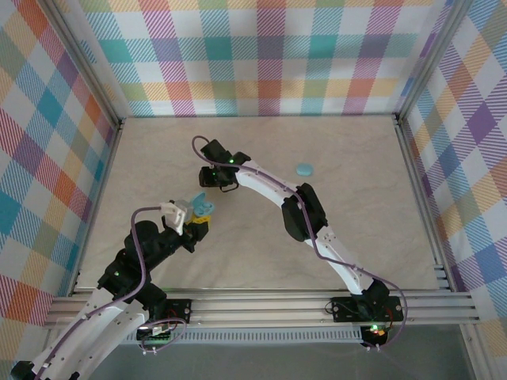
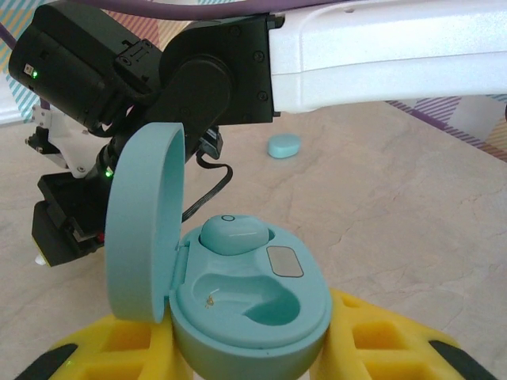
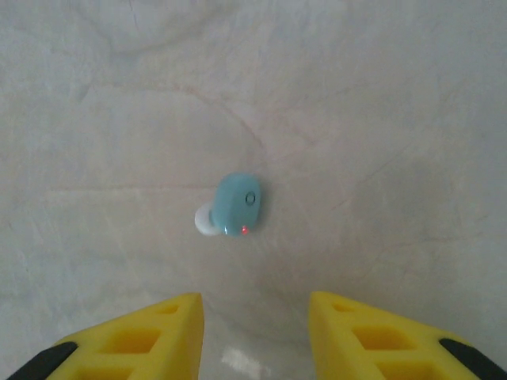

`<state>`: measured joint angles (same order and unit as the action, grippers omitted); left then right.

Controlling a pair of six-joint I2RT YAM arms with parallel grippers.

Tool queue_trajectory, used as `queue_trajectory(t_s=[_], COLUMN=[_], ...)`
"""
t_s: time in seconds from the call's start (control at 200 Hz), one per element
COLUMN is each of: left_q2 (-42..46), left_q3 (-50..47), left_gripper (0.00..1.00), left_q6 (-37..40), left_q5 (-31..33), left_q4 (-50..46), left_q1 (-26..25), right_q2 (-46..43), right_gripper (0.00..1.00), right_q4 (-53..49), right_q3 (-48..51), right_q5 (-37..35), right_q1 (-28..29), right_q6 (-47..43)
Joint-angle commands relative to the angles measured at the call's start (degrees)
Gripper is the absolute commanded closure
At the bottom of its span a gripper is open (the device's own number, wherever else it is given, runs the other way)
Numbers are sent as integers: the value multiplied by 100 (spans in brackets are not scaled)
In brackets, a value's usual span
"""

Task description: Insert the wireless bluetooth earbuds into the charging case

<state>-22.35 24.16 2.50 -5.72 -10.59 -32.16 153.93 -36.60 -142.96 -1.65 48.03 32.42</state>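
My left gripper (image 2: 249,352) is shut on the pale blue charging case (image 2: 253,305), its yellow fingers (image 2: 388,340) pressed against both sides. The case's lid (image 2: 146,222) stands open to the left. One earbud (image 2: 234,233) sits in the far slot, and the near slot (image 2: 265,301) is bare. In the top view the case (image 1: 198,204) is held above the table at centre left, and my right gripper (image 1: 216,182) hovers just behind it. A second earbud (image 3: 238,204), with a white tip and a red light, lies on the table ahead of my open right gripper (image 3: 255,332), untouched.
A second, closed pale blue case (image 1: 303,169) lies on the table to the right, also seen past the held case (image 2: 283,146). The right arm (image 2: 372,55) crosses beyond the open case. Checked walls and a metal frame (image 1: 420,198) ring the marble table.
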Motion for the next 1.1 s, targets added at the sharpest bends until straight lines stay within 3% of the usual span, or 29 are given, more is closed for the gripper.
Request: queue_trajectory(t_s=[0.0,0.155,0.495,0.725,1.095], left_q2=[155,196,208,436,468], left_q3=[-45,-69,-26,-43,-43], left_gripper=[86,85,84,84,84], left_q6=[-90,-123,-110,-85,-119], left_q5=[-61,-46,-290,-351,-474], left_q4=[31,-40,-54,-126,-123], left_q1=[-10,-14,-10,-10,-14], right_q2=[2,223,574,685,758], right_gripper=[60,60,60,61,74], right_q4=[407,911,973,968,932], right_q3=[-162,-215,-553,-591,-575], right_q5=[-468,-414,-1133,-1250,-1180], right_q1=[66,107,265,295,277], right_q6=[170,290,262,229,160])
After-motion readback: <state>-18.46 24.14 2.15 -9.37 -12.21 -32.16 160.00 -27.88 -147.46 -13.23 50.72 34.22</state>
